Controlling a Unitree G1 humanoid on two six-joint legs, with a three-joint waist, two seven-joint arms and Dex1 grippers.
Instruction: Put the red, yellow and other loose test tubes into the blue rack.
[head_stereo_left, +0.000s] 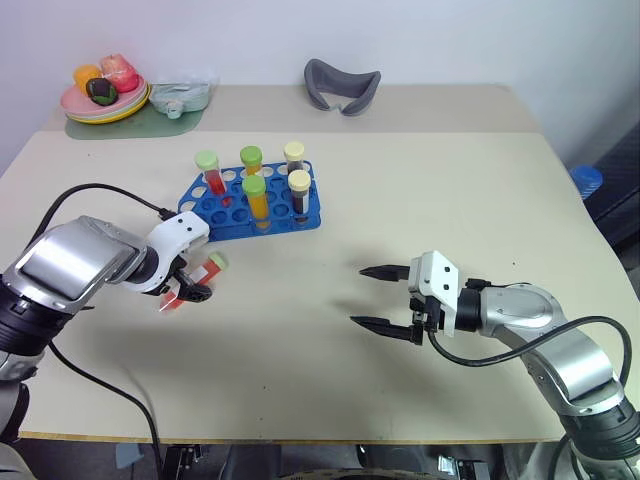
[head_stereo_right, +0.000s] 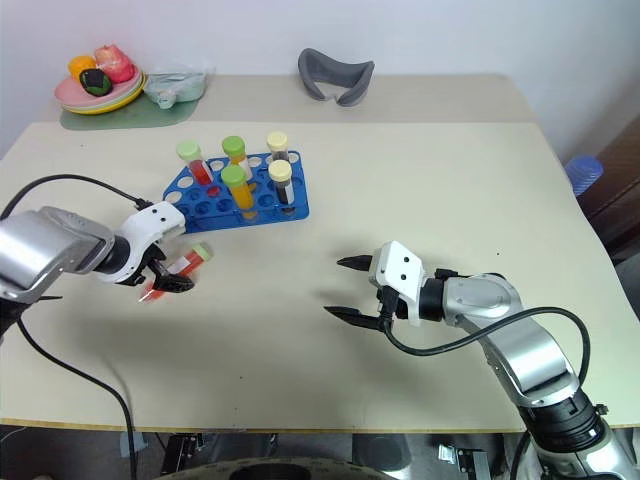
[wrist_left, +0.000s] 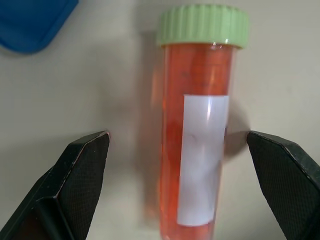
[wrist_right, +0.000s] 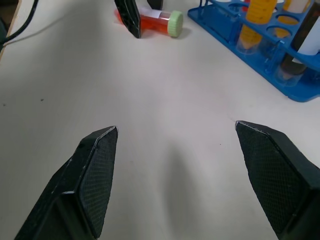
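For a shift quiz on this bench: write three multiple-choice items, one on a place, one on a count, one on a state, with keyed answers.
1. Where does the loose red tube lie?
A. On the table in front of the blue rack
B. In the plate of fruit
C. Beside the grey object at the far edge

2. How many capped tubes stand in the blue rack?
A. Two
B. Five
C. Eight

3. How does the left pincer stand?
A. Shut on the tube
B. Open, a finger on each side of the tube
C. Shut on the rack

Answers: 1 A, the tube lies flat on the table near the rack's front; 2 B, five caps rise from it; 3 B, gaps show between both fingers and the tube.
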